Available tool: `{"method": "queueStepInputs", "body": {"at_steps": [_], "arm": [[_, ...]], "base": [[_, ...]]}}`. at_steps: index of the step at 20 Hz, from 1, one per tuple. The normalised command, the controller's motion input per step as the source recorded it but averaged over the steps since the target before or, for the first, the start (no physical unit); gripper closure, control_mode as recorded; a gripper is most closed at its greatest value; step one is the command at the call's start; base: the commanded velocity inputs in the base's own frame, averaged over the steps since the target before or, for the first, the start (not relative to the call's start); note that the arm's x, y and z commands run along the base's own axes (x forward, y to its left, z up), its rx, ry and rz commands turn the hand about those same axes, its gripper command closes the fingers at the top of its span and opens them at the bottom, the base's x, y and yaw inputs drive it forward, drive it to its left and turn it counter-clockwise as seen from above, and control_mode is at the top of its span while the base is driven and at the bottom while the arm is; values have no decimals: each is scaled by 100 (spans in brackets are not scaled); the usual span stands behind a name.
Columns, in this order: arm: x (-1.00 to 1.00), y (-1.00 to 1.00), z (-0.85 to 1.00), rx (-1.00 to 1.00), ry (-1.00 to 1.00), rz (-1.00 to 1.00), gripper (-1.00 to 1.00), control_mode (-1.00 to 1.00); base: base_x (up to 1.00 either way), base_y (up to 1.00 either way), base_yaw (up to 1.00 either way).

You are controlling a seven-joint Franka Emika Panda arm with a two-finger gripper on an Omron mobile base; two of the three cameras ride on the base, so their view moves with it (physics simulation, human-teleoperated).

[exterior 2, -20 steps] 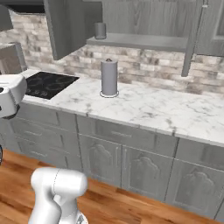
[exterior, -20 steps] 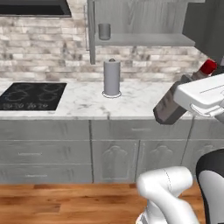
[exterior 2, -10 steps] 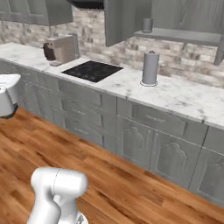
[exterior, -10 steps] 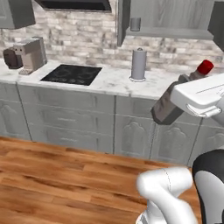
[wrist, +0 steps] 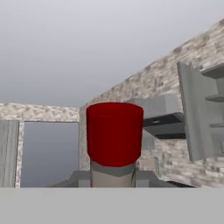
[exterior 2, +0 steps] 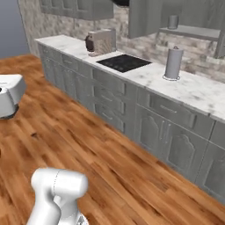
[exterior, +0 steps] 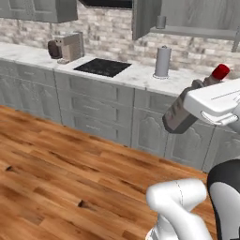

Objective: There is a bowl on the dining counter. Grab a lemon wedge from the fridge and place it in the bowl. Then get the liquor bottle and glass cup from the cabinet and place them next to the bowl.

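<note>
Counter [exterior: 140, 75]: one long marble run along the wall.
Cooktop [exterior: 102, 67]: one, set into the counter mid-run.
Coffee machine [exterior: 65, 47]: one, at the counter's back edge, left of the cooktop.
Paper towel roll [exterior: 162, 61]: one, upright, right of the cooktop.
Open cabinet [exterior: 187, 18]: one cup [exterior: 161, 21] on its shelf.
Liquor bottle [wrist: 114, 144]: one, red cap up — off the counter, in my pincer [exterior: 206, 84], clenched on its neck.
</note>
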Motion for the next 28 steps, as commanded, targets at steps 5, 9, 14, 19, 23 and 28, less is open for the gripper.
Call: {"method": "queueStepInputs", "body": {"at_steps": [5,9,14,19,23,28], "arm": [[0,0,0,0,0,0,100,100],[0,0,0,0,0,0,100,100],[0,0,0,0,0,0,100,100],[0,0,0,0,0,0,100,100],[0,0,0,0,0,0,100,100],[0,0,0,0,0,0,100,100]], "base": [[-100,-50,40],[-100,-41,39],[-100,-26,39],[-100,-6,33],[-98,26,19],[-100,58,12]]}}
